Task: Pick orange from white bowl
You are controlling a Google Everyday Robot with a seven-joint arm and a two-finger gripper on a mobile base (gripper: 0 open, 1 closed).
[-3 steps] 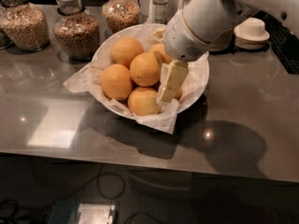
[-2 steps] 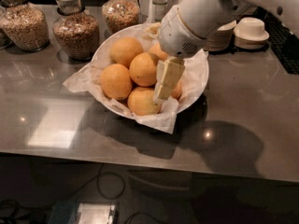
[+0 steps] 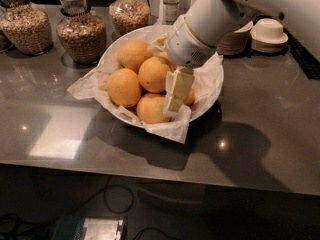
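Now my gripper (image 3: 176, 91) sits low in white bowl (image 3: 206, 106), right of orange pile (image 3: 152, 74); near-side orange (image 3: 150, 109) just left; gripper open.

Grey countertop (image 3: 270, 119) bears white bowl (image 3: 202, 111), glass jars (image 3: 81, 36), stacked small bowls (image 3: 269, 31); end effector (image 3: 172, 104) low over the bowl.

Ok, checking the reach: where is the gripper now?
In the camera view, the gripper sits inside the white bowl, centre-right, beside the front orange, with grain jars behind it.
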